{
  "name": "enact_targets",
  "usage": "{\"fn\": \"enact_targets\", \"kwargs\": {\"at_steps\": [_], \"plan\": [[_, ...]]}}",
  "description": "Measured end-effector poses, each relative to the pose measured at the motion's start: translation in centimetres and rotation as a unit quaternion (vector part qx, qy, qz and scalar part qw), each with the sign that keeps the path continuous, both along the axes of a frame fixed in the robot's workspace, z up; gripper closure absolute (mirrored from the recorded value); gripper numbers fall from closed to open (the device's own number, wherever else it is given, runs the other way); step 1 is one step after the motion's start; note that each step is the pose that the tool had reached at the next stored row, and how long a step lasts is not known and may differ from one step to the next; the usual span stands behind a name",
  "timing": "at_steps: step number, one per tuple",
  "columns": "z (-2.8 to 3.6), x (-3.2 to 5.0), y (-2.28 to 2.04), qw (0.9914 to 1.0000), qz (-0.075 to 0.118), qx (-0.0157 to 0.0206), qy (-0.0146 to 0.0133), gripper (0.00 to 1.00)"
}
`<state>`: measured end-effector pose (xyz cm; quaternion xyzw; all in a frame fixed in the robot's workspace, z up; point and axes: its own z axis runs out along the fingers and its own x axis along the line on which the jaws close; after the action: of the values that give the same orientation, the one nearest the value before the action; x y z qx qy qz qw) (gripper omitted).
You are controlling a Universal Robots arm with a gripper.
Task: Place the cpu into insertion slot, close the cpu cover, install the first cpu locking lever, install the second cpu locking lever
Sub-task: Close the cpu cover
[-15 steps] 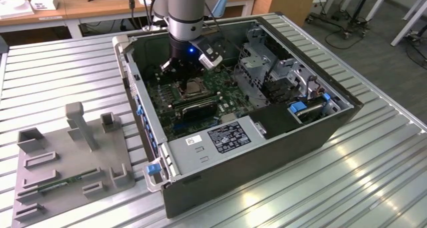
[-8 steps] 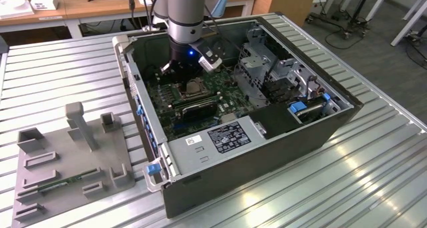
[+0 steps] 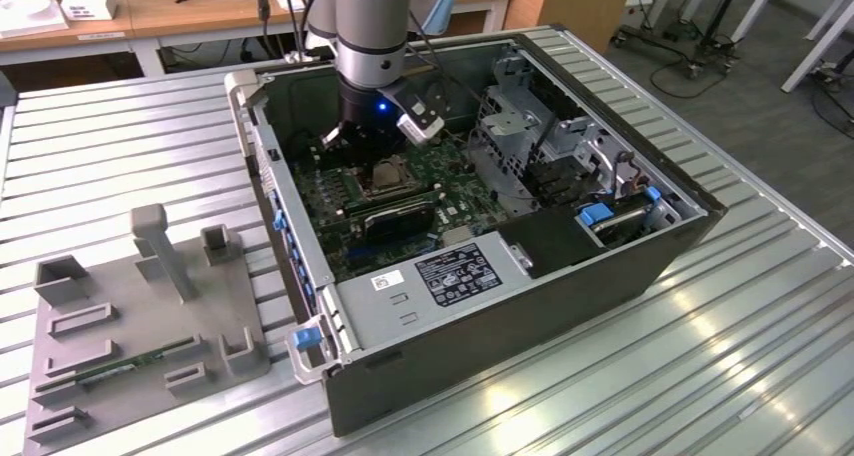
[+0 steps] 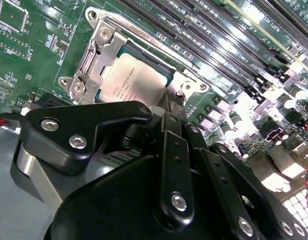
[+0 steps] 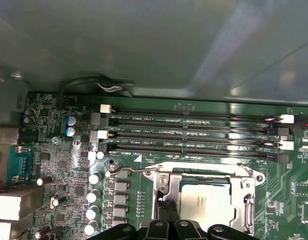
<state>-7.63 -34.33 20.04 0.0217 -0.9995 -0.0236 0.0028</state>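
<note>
Gripper (image 4: 170, 102) sat at edge of cpu cover (image 4: 95, 59), jaws pinched together, empty. Cpu (image 4: 135, 75) lay seated beneath; judged light, stiff, delicate, best taken by edges.

Arm (image 3: 367, 26) upright, jaws pointing down, closed

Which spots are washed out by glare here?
Exterior view: pale reflections streak the ribbed metal table, and a blue light glows on the arm. Second wrist view: the cpu gleams on top, and a white patch at the board's edge is blown out.
</note>
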Motion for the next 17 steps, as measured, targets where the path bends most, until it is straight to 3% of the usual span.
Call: {"fn": "enact_targets", "kwargs": {"at_steps": [6,17], "plan": [[-0.35,-0.02,-0.03,1.0,0.0,-0.0006,0.0004,0.89],[-0.4,-0.01,-0.02,1.0,0.0,-0.0004,0.0002,0.89]]}}
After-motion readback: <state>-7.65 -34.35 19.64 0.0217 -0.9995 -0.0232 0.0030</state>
